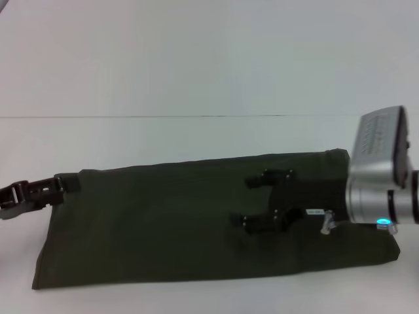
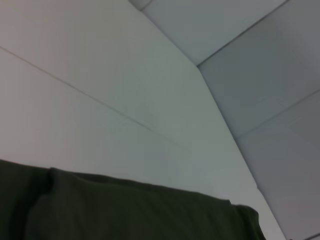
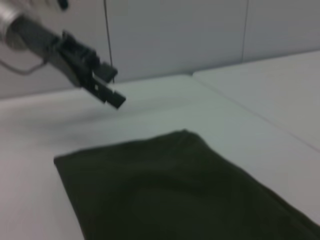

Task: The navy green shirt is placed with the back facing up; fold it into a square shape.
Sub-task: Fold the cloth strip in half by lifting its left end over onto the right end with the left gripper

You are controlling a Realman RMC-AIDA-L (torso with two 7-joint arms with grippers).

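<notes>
I see the shirt [image 1: 196, 222] lying flat on the bench [image 1: 196, 137] as a long folded band, running from near the left edge across to the right, its long near edge close to the bench's front edge. My right gripper [image 1: 252, 200] hangs over the shirt's right half with its jaws spread and nothing between them. My left gripper [image 1: 10, 199] sits at the shirt's far-left corner, just beside or touching the cloth; it is open.

I judge the cloth light, soft and limp, with no stiffness to hold a shape, and likely to sag and drag if lifted from one point only. It looks matte, so not slippery. I would pinch through all layers at the two corners of one short end, then carry that end over towards the other.
</notes>
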